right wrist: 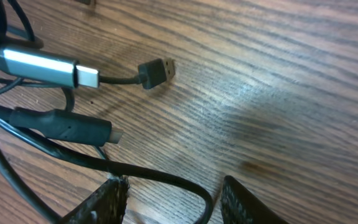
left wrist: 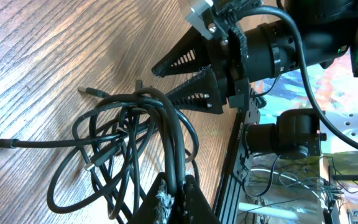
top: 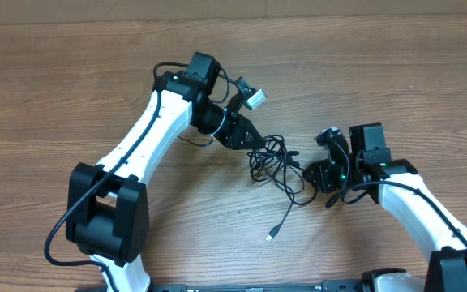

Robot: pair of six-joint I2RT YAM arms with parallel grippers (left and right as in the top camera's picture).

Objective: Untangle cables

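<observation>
Tangle of thin black cables [top: 274, 158] hanging above brown wooden table [top: 96, 81].
We note left fingers [left wrist: 194, 205] clamped on a bundle of strands; right fingers [right wrist: 104, 202] apart, one loop lying between them.

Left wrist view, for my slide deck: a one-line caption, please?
Left gripper shut on tangled black cables over the wooden table, right gripper open just beyond.
</observation>
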